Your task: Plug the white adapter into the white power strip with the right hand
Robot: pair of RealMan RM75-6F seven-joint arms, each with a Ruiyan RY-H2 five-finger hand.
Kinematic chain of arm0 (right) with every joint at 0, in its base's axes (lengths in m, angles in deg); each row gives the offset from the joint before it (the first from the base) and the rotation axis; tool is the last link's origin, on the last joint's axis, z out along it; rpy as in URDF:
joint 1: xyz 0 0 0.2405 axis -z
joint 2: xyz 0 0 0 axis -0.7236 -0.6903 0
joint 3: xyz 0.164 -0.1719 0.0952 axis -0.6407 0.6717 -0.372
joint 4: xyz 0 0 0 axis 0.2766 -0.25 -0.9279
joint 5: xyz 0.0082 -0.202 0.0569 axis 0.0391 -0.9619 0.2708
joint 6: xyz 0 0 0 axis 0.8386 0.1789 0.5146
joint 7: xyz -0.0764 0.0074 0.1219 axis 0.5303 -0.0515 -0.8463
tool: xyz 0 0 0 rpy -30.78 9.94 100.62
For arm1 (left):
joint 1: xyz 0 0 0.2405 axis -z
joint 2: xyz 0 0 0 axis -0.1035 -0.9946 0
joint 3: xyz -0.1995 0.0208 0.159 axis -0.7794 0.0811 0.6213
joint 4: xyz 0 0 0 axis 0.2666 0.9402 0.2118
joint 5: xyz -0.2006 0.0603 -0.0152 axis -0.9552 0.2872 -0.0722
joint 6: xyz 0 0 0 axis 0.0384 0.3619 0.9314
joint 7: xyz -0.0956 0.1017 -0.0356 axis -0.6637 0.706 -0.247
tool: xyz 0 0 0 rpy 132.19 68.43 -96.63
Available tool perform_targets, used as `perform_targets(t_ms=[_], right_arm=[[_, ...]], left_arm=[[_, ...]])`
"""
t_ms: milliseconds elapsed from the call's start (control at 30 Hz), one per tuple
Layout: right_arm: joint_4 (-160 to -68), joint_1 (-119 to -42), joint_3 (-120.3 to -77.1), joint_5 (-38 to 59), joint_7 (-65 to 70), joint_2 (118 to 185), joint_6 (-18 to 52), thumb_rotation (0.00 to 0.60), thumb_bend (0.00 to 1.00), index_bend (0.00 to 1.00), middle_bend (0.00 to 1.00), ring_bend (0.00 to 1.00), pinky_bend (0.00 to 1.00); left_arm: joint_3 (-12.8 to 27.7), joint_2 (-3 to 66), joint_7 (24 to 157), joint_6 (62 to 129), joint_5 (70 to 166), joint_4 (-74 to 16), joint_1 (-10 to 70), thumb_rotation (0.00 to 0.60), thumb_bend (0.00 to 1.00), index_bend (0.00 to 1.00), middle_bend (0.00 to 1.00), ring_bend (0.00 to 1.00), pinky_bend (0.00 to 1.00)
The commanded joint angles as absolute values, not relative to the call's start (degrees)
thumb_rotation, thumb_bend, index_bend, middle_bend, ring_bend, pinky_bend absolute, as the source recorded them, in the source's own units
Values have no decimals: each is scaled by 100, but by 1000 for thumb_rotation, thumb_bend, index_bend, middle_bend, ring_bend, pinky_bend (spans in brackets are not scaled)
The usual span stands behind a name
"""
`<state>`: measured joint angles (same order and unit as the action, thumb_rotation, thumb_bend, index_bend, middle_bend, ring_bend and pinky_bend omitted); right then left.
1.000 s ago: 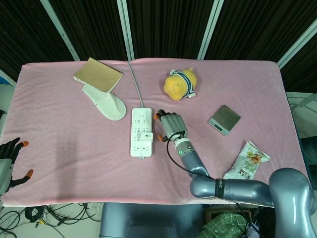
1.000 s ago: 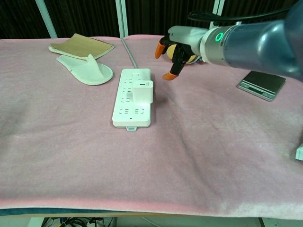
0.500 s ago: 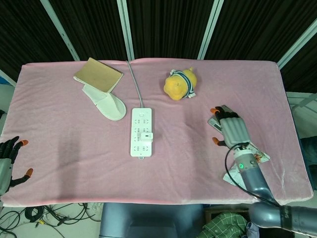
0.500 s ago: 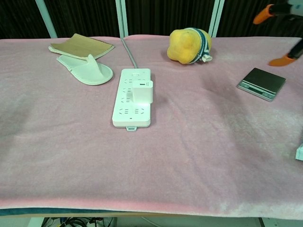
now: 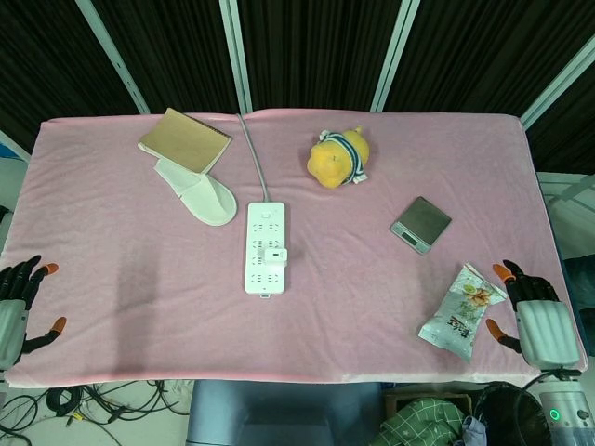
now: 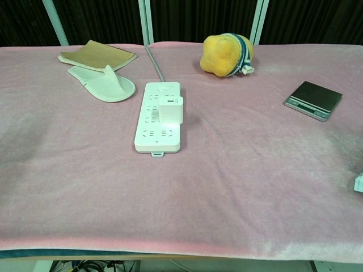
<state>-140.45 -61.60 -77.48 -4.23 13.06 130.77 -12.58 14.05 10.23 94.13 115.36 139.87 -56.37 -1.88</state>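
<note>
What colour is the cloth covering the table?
Pink; the soft cloth table cover shows best in the chest view.

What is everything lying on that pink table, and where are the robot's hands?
power strip: one, white, table centre, grey cable running to the far edge
adapter: one, white, plugged into the strip
notebook: one, tan, far left
slipper: one, white, beside the notebook
plush toy: one, yellow, far centre
scale: one, grey, right of the strip
snack bag: one, pale, near right
tablecloth: one, pink
left hand: black and grey, near left corner, empty
right hand: grey, near right corner, empty
</note>
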Motion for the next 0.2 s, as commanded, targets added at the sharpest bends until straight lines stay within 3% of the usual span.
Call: perform_targets(t_ms=[33, 200], right_arm=[[-13661, -5870, -7722, -649, 1030, 13363, -1441, 600, 127, 153, 104, 227, 203], [-13107, -5718, -7885, -686, 602, 13629, -1345, 600, 127, 138, 95, 214, 202]], left_arm=[[1436, 1001, 9415, 11594, 14076, -5685, -211, 600, 274, 130, 17, 0, 0], [1515, 986, 9505, 11699, 14270, -5723, -260, 600, 273, 129, 17, 0, 0]])
